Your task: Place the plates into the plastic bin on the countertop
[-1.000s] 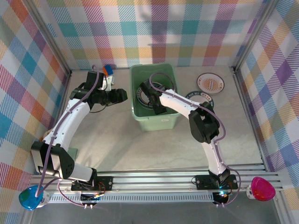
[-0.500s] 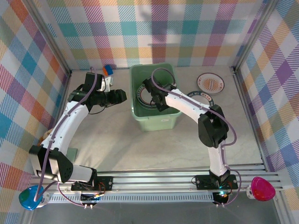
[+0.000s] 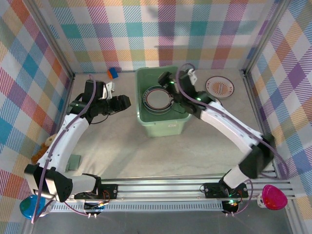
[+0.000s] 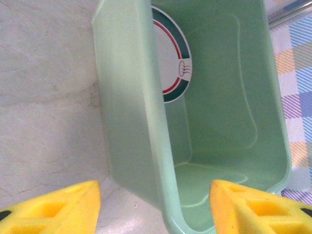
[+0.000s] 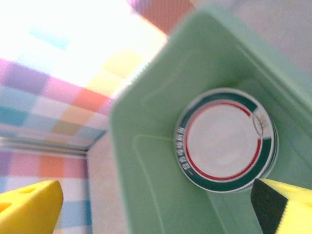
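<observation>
While the right tool [image 3: 167,82] hung over the far right part of the pale mint-green rectangular plastic bin [image 3: 161,127], its yellow fingers [image 5: 30,207] stood wide apart: released, nothing between them.

Bin sat at the middle of the far edge of the beige stone-look worktop [image 3: 146,156]. On the bin floor lay a round white plate with a dark teal rim and a red ring [image 5: 224,141], flat, face up. Further rims showed beneath its edge in the right wrist view; count not readable.

Left tool [image 3: 124,101] was beside the bin's left wall, apart from it and pointed toward it, fingers spread, gripping nothing.

A round white plate with an orange printed pattern [image 3: 219,87] lay on the worktop near the far right corner, outside the bin. A small blue-and-orange block [image 3: 113,73] sat at the far edge, near the far left corner.
</observation>
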Robot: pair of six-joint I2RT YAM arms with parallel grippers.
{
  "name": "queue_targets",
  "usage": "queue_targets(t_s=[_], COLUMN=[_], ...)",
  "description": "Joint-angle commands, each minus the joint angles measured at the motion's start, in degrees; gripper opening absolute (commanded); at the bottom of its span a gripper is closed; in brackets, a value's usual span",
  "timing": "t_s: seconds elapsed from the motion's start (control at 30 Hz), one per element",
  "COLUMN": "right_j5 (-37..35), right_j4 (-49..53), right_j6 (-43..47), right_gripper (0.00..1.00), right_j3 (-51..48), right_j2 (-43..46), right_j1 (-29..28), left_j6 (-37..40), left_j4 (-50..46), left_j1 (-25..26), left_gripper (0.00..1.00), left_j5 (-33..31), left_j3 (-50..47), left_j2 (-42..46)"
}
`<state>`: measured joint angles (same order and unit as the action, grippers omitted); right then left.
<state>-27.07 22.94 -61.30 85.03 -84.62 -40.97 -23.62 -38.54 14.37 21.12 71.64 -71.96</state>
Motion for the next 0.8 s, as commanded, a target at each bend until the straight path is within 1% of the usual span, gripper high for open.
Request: queue_targets(t_s=[0.0, 0.1, 0.17, 0.23, 0.3, 0.37, 0.47, 0.57, 0.77], right_j5=[4.59, 12.14, 17.71, 23.16, 28.91, 36.0, 44.89, 46.15, 45.01], right_j4=[-1.55, 3.3, 6.74, 7.43, 8.86, 8.94, 4.82, 2.55, 2.25], right_j6=[12.57, 13.47, 14.42, 17.27, 19.78, 20.41, 18.55, 19.28, 24.3], right_gripper=[0.97, 0.92, 0.89, 0.87, 0.85, 0.84, 0.79, 0.78, 0.76], right_j3=[-6.35, -11.65, -15.18, -18.54, -21.14, -23.94, -28.67, -30.17, -27.81], right_j2=[9.99, 18.08, 22.31, 24.97, 25.01, 22.88, 18.5, 13.64, 3.47], right_j1=[3.98, 13.37, 21.68, 29.1, 36.4, 43.42, 51.13, 53.94, 55.48], left_j6=[-2.86, -3.65, -4.16, -4.97, -5.68, -6.05, -5.91, -5.46, -3.71], left_j4=[2.92, 3.88, 4.79, 6.2, 7.77, 8.22, 8.18, 7.5, 6.79], left_j1=[1.97, 4.06, 5.66, 6.77, 7.71, 8.51, 9.35, 9.45, 9.45], left_gripper=[0.61, 0.61, 0.61, 0.61, 0.61, 0.61, 0.6, 0.61, 0.61], left_j5=[-1.45, -2.76, -3.43, -3.55, -3.71, -4.23, -5.32, -6.41, -9.05], left_j3=[-0.96, -1.4, -1.82, -2.32, -2.68, -2.49, -2.12, -1.97, -1.75], left_j2=[2.32, 2.05, 1.32, 0.71, -0.09, -1.01, -1.6, -1.44, -0.72])
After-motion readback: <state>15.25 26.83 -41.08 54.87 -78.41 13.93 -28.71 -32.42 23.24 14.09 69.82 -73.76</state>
